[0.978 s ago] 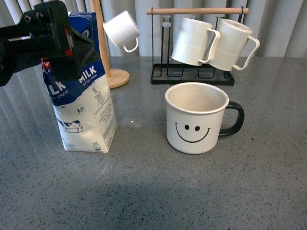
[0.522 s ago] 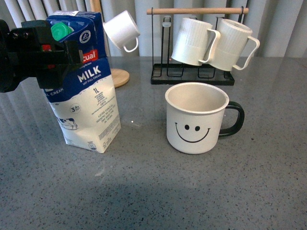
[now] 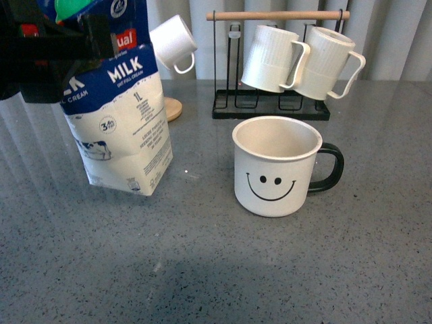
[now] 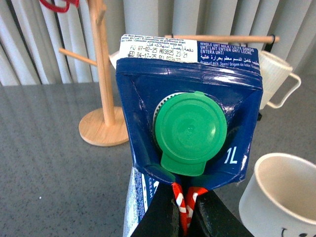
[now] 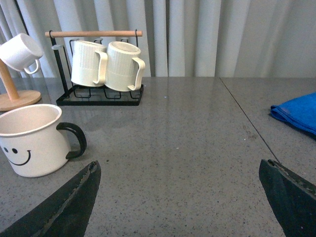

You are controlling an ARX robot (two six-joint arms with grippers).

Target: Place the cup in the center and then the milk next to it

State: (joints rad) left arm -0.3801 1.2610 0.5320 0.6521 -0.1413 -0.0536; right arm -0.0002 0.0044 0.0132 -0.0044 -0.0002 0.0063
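Now the cup (image 3: pixel 277 165) stands empty and the tilted milk (image 3: pixel 125 128) is pinched at its top by the left gripper (image 4: pixel 183 212), right gripper (image 5: pixel 177 202) gaping wide.

Two ribbed white mugs (image 3: pixel 270 57) sit tilted on a black wire rack (image 3: pixel 270 113) topped by a wooden bar (image 3: pixel 277 15). Beside it, a small plain white cup (image 3: pixel 173 42) hangs on a pale wooden mug tree (image 4: pixel 101 64). A blue cloth (image 5: pixel 296 114) lies well apart on the grey speckled table (image 3: pixel 283 270).
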